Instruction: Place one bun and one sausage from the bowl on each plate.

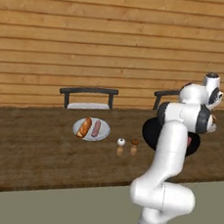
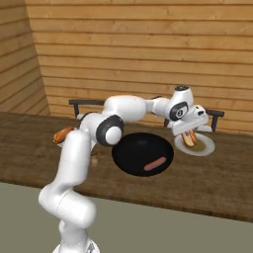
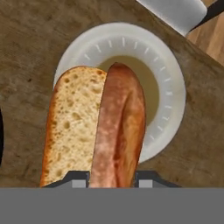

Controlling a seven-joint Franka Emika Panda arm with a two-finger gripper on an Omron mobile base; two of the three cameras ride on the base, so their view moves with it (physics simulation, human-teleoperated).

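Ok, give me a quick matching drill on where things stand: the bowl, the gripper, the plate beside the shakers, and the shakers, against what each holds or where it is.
Things:
1. bowl
2. gripper
3. plate beside the shakers
4. shakers

States:
A. bears a bun and a sausage, side by side
B. stand on the table between a plate and the bowl
C. holds a lone sausage
D. shut on a gripped bun above the second plate

Pairs: 1-C, 2-D, 3-A, 4-B

Dark wooden table (image 1: 26, 148), two plates (image 1: 103, 131) (image 2: 206, 147), black bowl (image 2: 129, 154), two shakers (image 1: 121, 145)
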